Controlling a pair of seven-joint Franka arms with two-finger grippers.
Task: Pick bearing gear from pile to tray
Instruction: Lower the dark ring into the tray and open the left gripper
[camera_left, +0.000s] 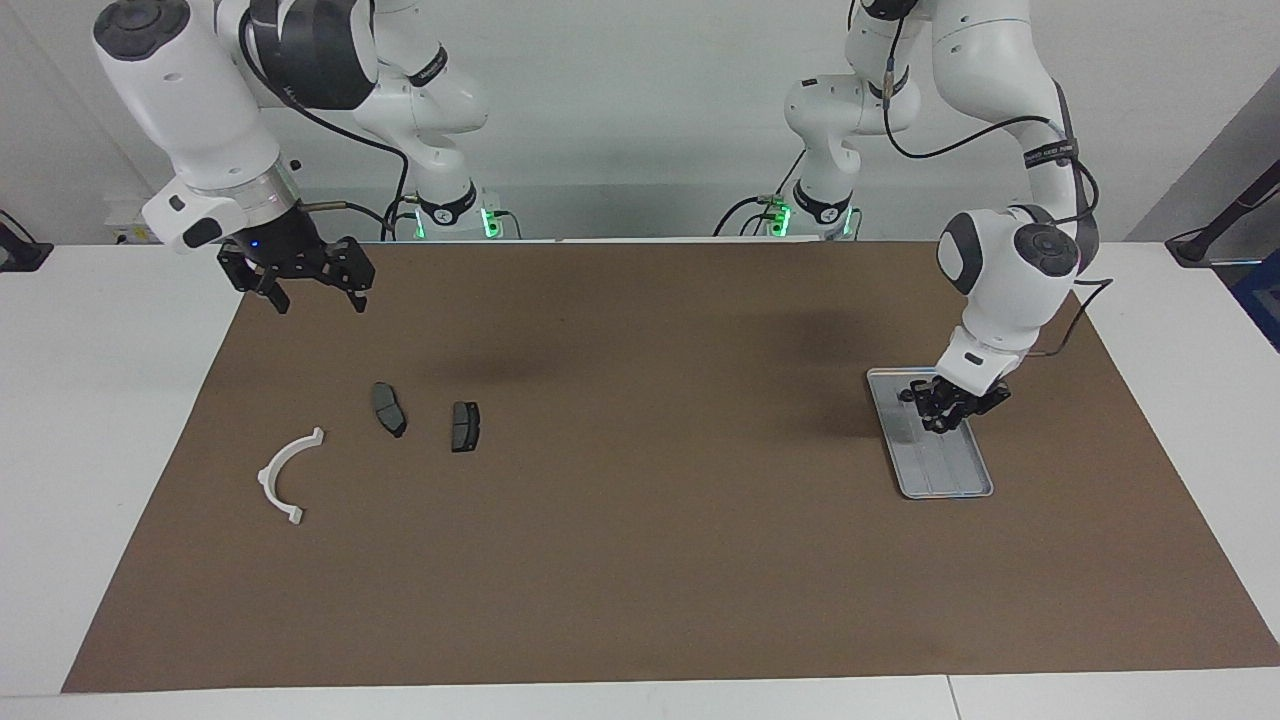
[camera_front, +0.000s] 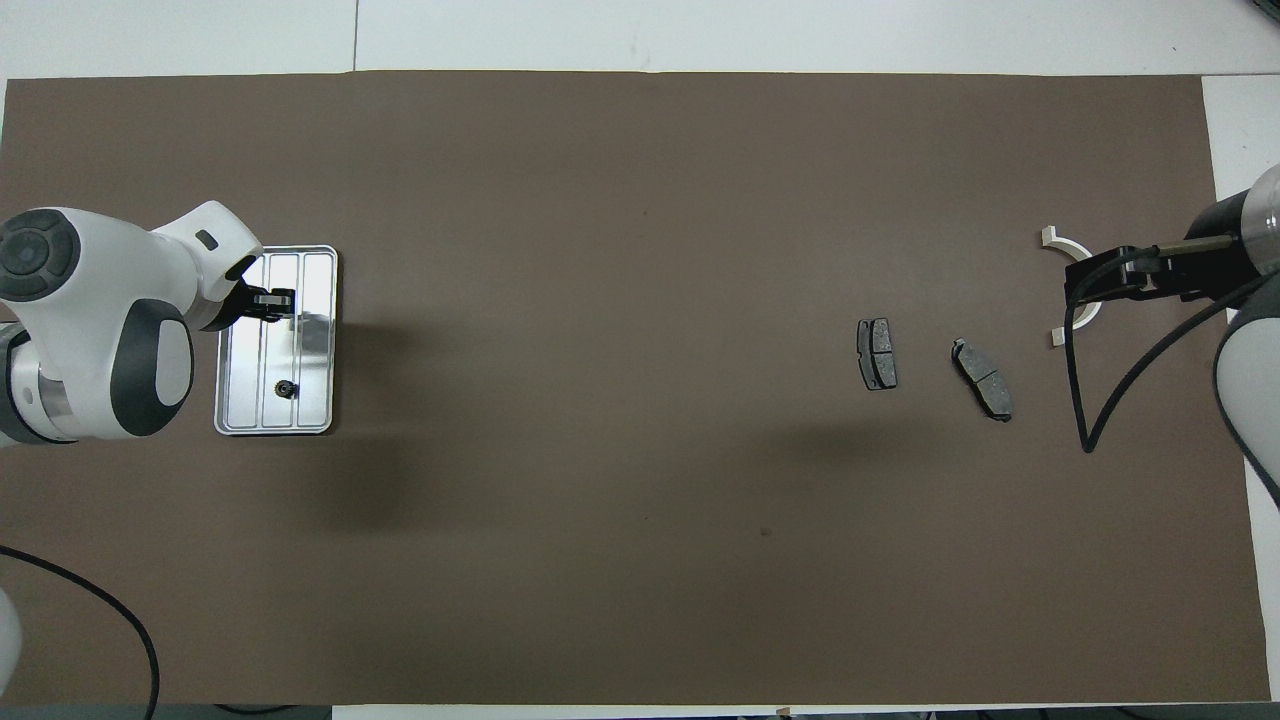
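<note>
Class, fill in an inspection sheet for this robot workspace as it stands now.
Surface: brown mat on a white table.
Job's things: silver tray toward the left arm's end; one small black gear lying in it.
Clutter: two brake pads and a white arc toward the right arm's end.
Hands: left hand over the tray; right hand open, raised, waiting.
Cables: black cable hanging from the right arm.
Surroundings: pale wall, green lights at the arm bases.
</note>
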